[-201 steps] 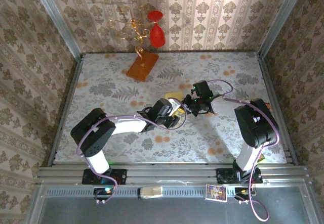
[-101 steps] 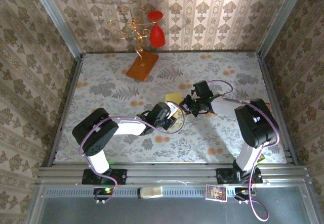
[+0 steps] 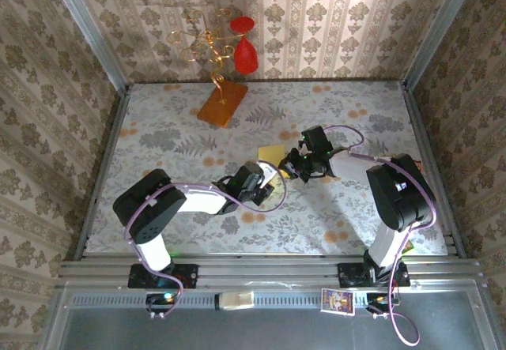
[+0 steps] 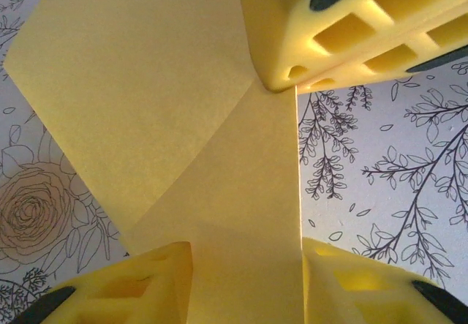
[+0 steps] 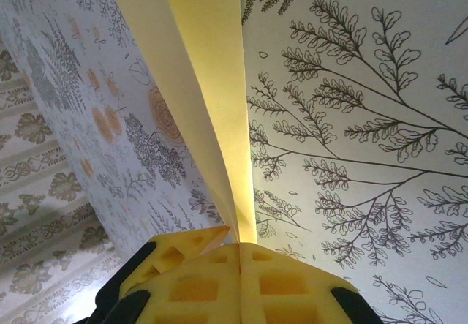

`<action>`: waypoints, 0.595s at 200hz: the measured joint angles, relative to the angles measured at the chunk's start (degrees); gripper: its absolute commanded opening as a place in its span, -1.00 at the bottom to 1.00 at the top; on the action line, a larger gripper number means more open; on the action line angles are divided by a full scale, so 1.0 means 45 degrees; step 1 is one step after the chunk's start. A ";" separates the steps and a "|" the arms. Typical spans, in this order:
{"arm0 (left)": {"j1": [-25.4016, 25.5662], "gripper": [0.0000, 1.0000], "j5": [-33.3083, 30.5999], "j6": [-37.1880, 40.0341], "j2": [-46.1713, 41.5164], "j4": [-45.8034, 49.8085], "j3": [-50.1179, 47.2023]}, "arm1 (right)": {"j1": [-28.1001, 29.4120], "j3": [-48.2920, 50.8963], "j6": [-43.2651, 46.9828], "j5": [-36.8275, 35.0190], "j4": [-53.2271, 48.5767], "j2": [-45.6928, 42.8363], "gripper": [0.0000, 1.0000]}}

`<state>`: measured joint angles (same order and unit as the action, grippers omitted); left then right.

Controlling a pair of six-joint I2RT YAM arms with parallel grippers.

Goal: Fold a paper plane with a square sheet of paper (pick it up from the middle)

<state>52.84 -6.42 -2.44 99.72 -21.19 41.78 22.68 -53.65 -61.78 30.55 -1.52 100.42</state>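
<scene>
right gripper (image 5: 239,245): closed, pinching the edge of the paper (image 4: 146,83) | left gripper (image 4: 247,265): half-open, one finger each side of the paper's folded strip | paper: creased, on the table (image 4: 380,156)

Pale-yellow paper (image 4: 146,83) on grey floral-print table (image 3: 332,223).

No writing or label can be read.

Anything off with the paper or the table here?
Nothing spilled or torn. Only oddity: the paper, pinched by the right gripper, has its two layers splaying apart instead of lying flat. Left gripper straddles it, open.
</scene>
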 measured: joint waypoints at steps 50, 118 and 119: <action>0.0000 -0.30 0.0019 0.0039 0.0277 -0.0029 0.0185 | 0.0000 0.0000 0.0000 0.0083 0.0000 0.0000 -0.81; 0.0000 -0.41 -0.0073 0.0121 0.0379 -0.0058 0.0335 | 0.0000 -0.0083 0.0000 0.0102 -0.0010 0.0000 -0.67; 0.0000 -0.41 -0.0073 0.0117 0.0379 -0.0058 0.0335 | 0.0000 -0.0092 -0.0015 0.0107 -0.0015 0.0000 -0.66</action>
<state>52.84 -6.74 -1.91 101.43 -21.45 43.29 22.68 -54.06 -61.84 31.03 -1.58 100.42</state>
